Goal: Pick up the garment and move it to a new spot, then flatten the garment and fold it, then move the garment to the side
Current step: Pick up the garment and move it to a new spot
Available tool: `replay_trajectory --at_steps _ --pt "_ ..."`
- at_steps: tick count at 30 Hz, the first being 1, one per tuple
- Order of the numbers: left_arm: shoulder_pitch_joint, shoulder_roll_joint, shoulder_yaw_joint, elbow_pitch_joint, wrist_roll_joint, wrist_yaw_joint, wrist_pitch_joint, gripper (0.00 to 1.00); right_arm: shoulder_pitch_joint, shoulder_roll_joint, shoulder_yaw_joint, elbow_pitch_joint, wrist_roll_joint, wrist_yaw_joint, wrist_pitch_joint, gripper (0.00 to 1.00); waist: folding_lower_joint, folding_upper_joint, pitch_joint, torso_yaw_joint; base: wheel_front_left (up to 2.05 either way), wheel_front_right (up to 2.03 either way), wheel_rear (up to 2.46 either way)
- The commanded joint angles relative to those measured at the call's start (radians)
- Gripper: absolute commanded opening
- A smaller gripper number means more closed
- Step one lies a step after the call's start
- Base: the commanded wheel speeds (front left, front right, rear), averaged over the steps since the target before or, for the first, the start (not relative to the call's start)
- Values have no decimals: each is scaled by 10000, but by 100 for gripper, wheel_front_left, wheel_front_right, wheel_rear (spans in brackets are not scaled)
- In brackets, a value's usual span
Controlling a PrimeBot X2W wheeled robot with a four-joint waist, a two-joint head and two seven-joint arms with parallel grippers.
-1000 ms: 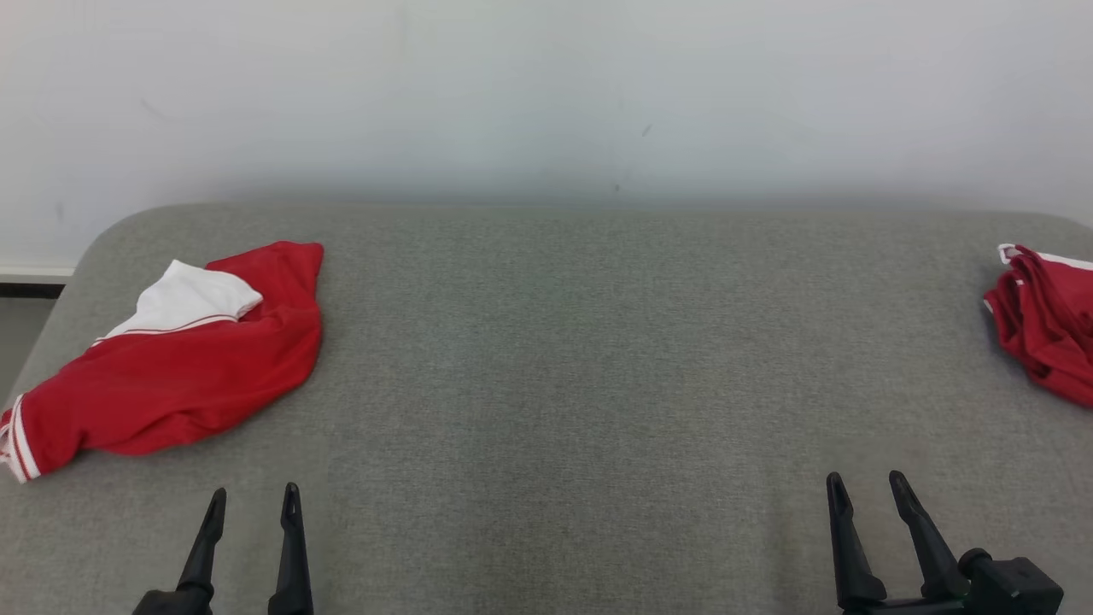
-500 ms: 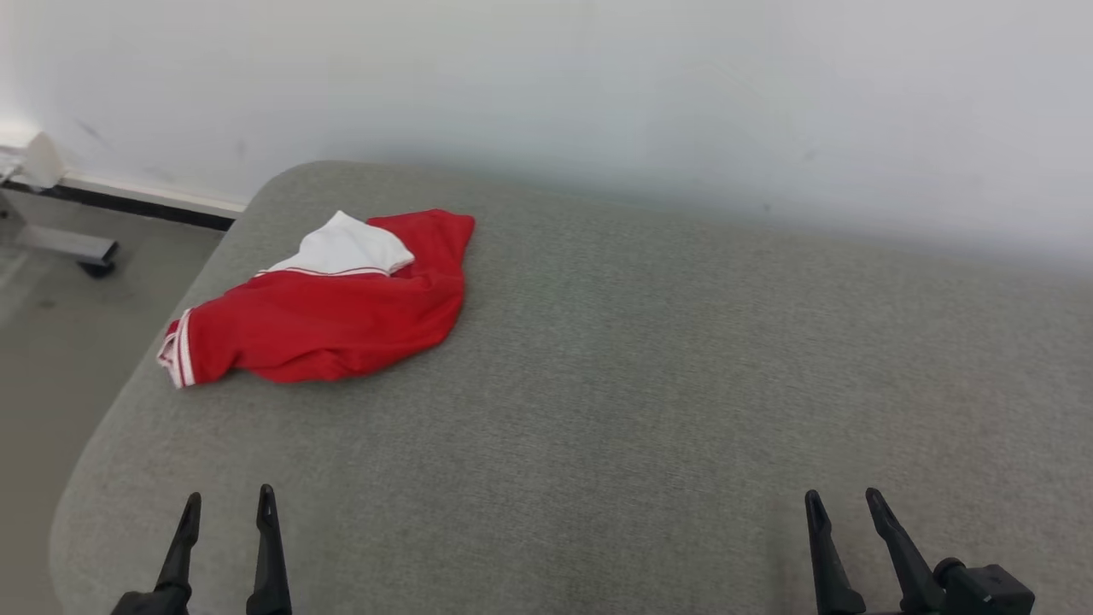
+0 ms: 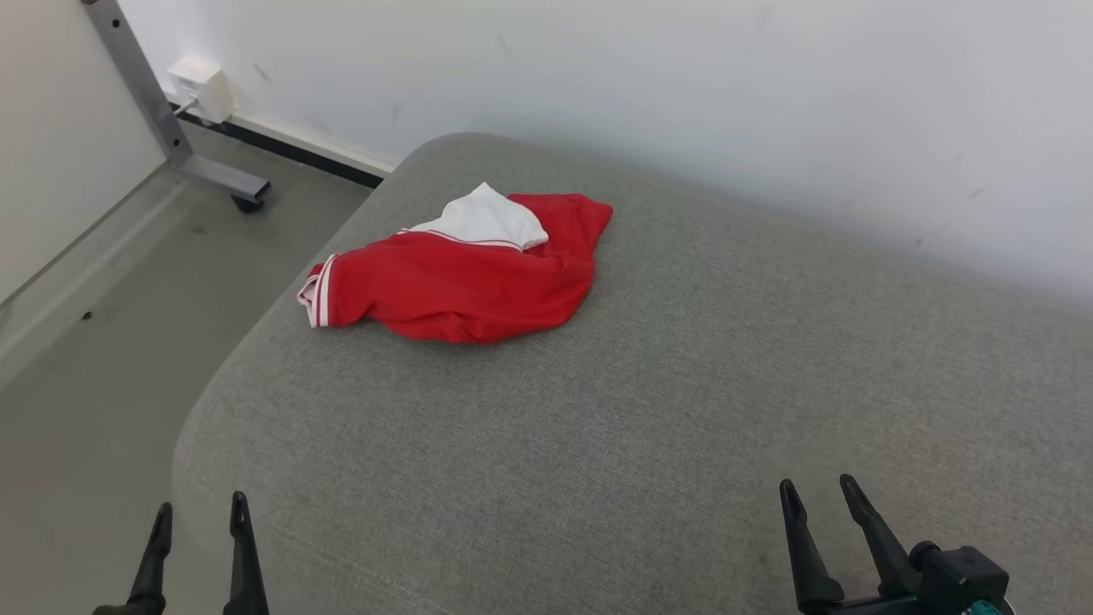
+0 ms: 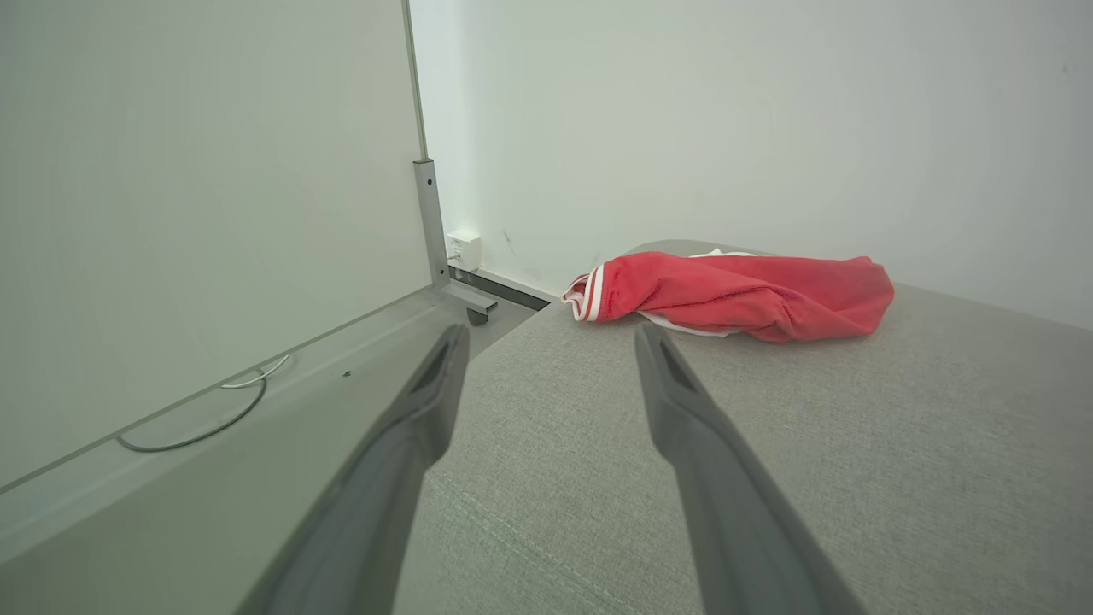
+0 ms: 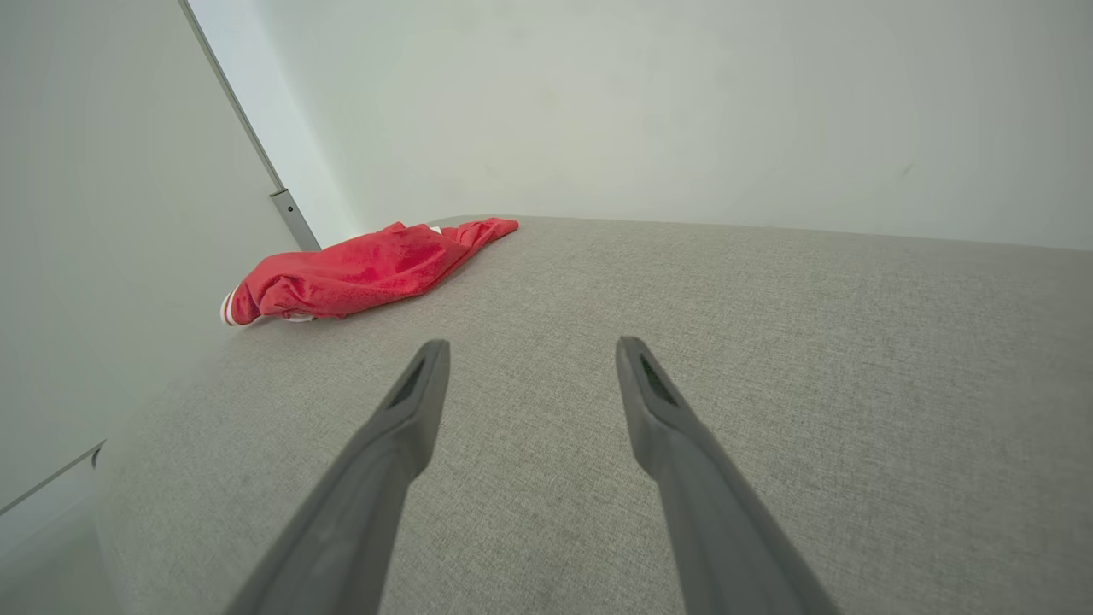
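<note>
Garment (image 3: pixel 461 286) lies crumpled, shape hidden; left end effector (image 3: pixel 200 504) and right end effector (image 3: pixel 815 483) gape wide.

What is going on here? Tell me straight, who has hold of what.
Nothing is held yet. A two-armed robot faces a grey padded table with a crumpled red and white garment lying near its far left corner. The left gripper is by the table's near left edge and the right gripper is over the near side; both are open, empty and well short of the garment. The pickup has not started.
</note>
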Motion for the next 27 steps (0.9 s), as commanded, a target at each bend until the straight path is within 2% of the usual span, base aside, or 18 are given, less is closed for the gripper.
replay_trajectory --at_steps 1,11,14,19,27 --pt "149 13 48 -57 -142 20 -32 100 -16 -73 17 -2 -58 -25 12 100 0 0 158 157 0 0 0" --pt "-115 11 97 20 -138 38 -32 100 28 -146 -5 120 51 -25 -28 100 0 0 117 84 0 0 0" --pt "-569 168 47 105 -103 -20 -32 100 -85 -204 -133 -8 -78 -25 43 100 0 0 326 -213 0 0 0" --pt "-2070 529 61 347 -272 -110 -14 100 -393 -494 -521 -378 -280 -25 284 100 0 0 1150 -1026 0 0 0" --pt "-5298 1435 285 595 -693 -175 801 100 -1030 -1000 -1490 -1450 -529 -25 590 100 0 0 3099 -2632 0 0 0"
